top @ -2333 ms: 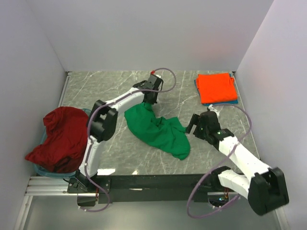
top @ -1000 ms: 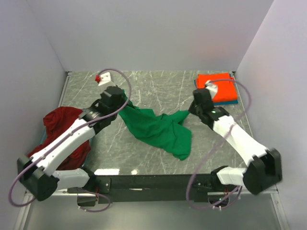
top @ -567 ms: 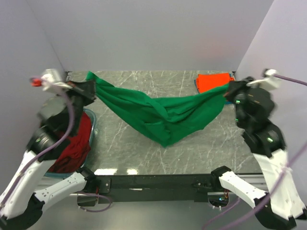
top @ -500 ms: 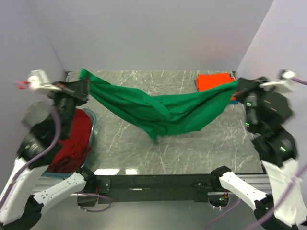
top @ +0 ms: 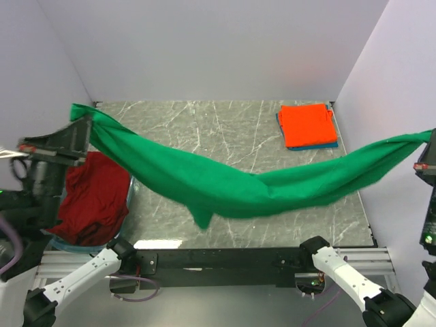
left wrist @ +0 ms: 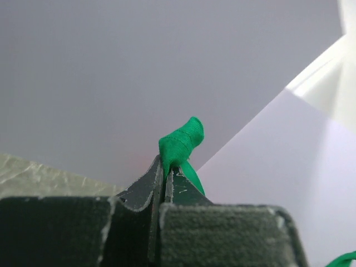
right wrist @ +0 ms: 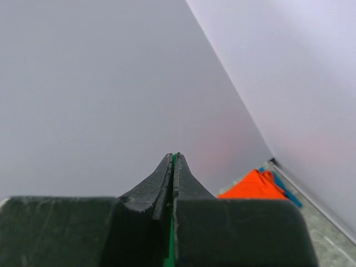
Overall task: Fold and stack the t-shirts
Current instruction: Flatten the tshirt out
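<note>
A bright green t-shirt (top: 225, 187) hangs stretched in the air across the whole table, sagging in the middle. My left gripper (top: 86, 122) is shut on its left end, high at the far left; a green tuft (left wrist: 182, 139) sticks out past the closed jaws (left wrist: 165, 167). My right gripper (right wrist: 173, 158) is shut on the other end at the right edge of the top view, with a thin green strip (right wrist: 168, 245) between its fingers. An orange-red t-shirt (top: 308, 125) lies folded on a teal-blue t-shirt (top: 313, 145) at the back right. A dark red t-shirt (top: 92, 197) lies crumpled at the left.
The dark red shirt sits in a bin (top: 130, 191) on the table's left side. Grey walls close in the marble table (top: 225, 126) at left, back and right. A black rail (top: 225, 262) runs along the near edge, between the arm bases.
Both arms have risen and swung far apart. The green shirt, held in a loose sag over the table a second ago, is now pulled out long between them.
</note>
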Robot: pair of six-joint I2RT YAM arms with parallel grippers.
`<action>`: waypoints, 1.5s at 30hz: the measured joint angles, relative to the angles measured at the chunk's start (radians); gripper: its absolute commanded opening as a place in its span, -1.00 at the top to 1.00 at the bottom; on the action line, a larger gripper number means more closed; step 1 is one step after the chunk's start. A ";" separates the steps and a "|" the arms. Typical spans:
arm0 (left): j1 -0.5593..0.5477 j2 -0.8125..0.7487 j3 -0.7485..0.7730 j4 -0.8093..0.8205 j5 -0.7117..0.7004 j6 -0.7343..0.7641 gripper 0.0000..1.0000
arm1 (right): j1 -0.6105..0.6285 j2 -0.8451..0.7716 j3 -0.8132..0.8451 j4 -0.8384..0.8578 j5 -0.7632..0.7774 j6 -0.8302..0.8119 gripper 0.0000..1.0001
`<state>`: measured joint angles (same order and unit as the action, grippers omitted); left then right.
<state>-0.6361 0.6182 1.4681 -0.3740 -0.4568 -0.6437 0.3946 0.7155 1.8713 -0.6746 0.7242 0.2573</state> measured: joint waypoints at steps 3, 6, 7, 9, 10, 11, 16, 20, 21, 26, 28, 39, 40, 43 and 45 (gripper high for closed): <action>0.000 0.008 -0.064 -0.018 -0.021 -0.034 0.99 | 0.000 0.024 -0.022 0.001 0.039 -0.027 1.00; 0.000 0.038 -0.178 -0.039 -0.073 -0.101 0.96 | -0.003 0.099 -0.061 0.022 0.093 -0.064 1.00; 0.000 0.061 -0.235 -0.047 -0.100 -0.132 0.94 | -0.010 0.130 -0.073 0.032 0.103 -0.073 1.00; 0.003 0.123 -0.323 -0.064 -0.142 -0.191 0.78 | -0.069 0.229 -0.097 0.044 0.082 -0.082 1.00; 0.009 0.172 -0.365 -0.079 -0.157 -0.220 0.74 | -0.127 0.285 -0.103 0.045 0.047 -0.081 1.00; 0.023 0.221 -0.404 -0.090 -0.162 -0.249 0.69 | -0.194 0.354 -0.117 0.059 -0.025 -0.077 1.00; 0.222 0.547 -0.562 -0.102 -0.048 -0.322 -0.99 | -0.352 0.693 -0.203 0.110 -0.187 -0.060 0.30; 0.288 0.661 -0.563 -0.122 0.002 -0.341 -0.99 | -0.380 0.982 -0.179 0.062 -0.266 -0.043 -0.63; 0.286 0.660 -0.557 -0.122 0.015 -0.338 -0.99 | -0.382 1.034 -0.169 0.043 -0.282 -0.039 -0.64; 0.283 0.608 -0.526 -0.056 0.074 -0.315 -0.99 | -0.381 1.030 -0.195 0.007 -0.353 -0.005 -0.68; 0.283 0.595 -0.522 -0.035 0.098 -0.303 -0.99 | -0.372 0.941 -0.267 0.026 -0.379 0.023 -0.68; 0.233 0.607 -0.541 -0.022 0.182 -0.248 -0.99 | 0.105 0.465 -1.003 0.096 -0.562 0.269 -0.73; 0.225 0.604 -0.552 -0.019 0.186 -0.248 -0.99 | 0.148 0.443 -1.069 0.094 -0.583 0.302 -0.74; 0.205 0.596 -0.594 -0.017 0.201 -0.244 -0.99 | 0.249 0.389 -1.219 0.092 -0.647 0.392 -0.74; 0.196 0.589 -0.618 -0.016 0.202 -0.243 -0.99 | 0.302 0.364 -1.290 0.107 -0.682 0.451 -0.74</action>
<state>-0.4404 1.2068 0.8505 -0.3904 -0.2546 -0.8871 0.6964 1.0798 0.5816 -0.5678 0.0422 0.7078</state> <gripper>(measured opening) 0.994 0.867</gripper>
